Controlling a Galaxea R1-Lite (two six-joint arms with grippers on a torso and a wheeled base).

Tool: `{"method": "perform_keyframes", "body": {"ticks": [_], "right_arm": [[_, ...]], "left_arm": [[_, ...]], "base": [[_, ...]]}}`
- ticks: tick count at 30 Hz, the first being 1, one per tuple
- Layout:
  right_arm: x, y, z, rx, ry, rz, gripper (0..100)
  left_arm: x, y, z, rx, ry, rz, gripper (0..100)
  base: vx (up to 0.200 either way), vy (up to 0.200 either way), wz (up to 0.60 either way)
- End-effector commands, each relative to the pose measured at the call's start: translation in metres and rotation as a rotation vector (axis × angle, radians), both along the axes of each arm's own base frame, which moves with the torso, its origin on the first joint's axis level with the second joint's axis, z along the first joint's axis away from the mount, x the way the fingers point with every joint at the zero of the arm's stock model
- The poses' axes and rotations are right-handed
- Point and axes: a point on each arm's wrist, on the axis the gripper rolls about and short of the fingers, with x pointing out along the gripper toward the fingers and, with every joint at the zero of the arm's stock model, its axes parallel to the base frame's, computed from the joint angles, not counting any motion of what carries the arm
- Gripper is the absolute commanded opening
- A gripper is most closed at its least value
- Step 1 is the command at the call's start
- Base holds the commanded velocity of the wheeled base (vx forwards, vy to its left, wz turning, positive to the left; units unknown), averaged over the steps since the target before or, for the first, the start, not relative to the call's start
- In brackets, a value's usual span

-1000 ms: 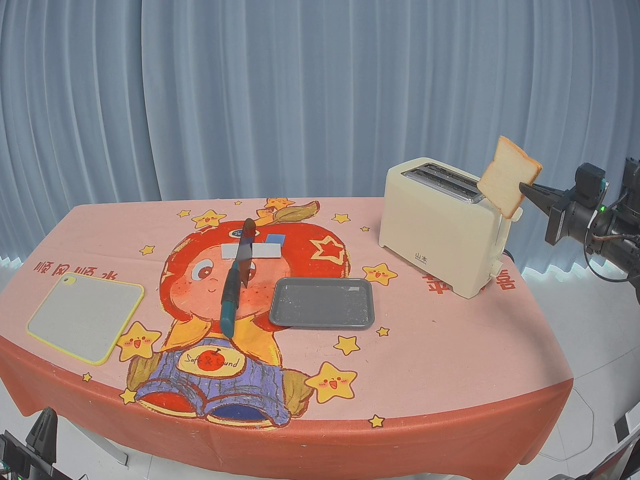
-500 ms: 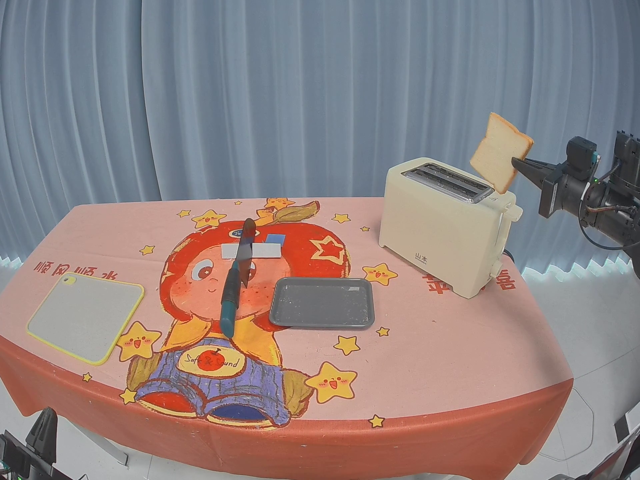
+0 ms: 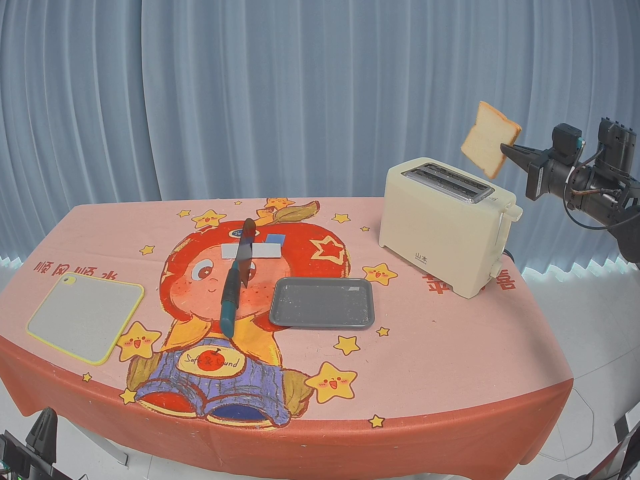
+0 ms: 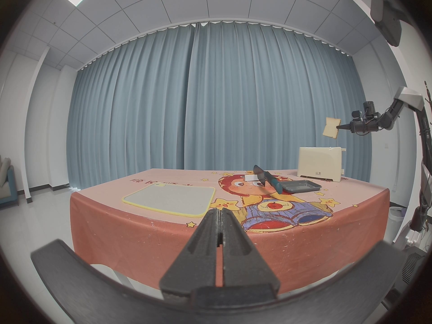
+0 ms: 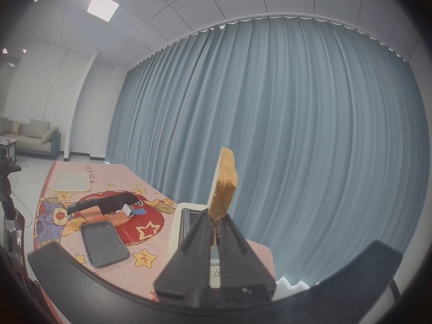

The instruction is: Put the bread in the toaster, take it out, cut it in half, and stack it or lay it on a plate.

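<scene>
A slice of bread hangs tilted in the air above the right end of the cream toaster, pinched at its right edge by my right gripper, which is shut on it. In the right wrist view the bread stands edge-on above the gripper, with the toaster's slot below. The grey plate lies at the table's middle, left of the toaster. A knife with a teal handle leans on a small stand. My left gripper is shut and empty, low before the table's front left.
A grey cutting board with a yellow rim lies at the table's left front. The pink printed tablecloth covers the table, and a blue curtain hangs behind. The toaster's lever sticks out at its right end.
My right gripper has lifted the bread upward and a little to the left, from beside the toaster's right end to above it. Nothing else has moved.
</scene>
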Motion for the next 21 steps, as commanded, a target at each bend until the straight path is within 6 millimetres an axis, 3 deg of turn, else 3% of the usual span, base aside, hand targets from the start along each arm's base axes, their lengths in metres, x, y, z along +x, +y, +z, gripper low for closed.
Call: {"method": "perform_keyframes", "body": {"ticks": [1,21], "right_arm": [[0.013,0.001,-0.006,-0.003,0.021,0.001,0],[0.036,0.009,-0.030,-0.028,0.068,0.041,0]], "left_arm": [[0.001,0.000,-0.005,0.000,0.019,0.001,0],[0.001,0.000,-0.005,0.000,0.019,0.001,0]], "base": [[0.000,0.000,0.00],[0.000,0.000,0.00]]}}
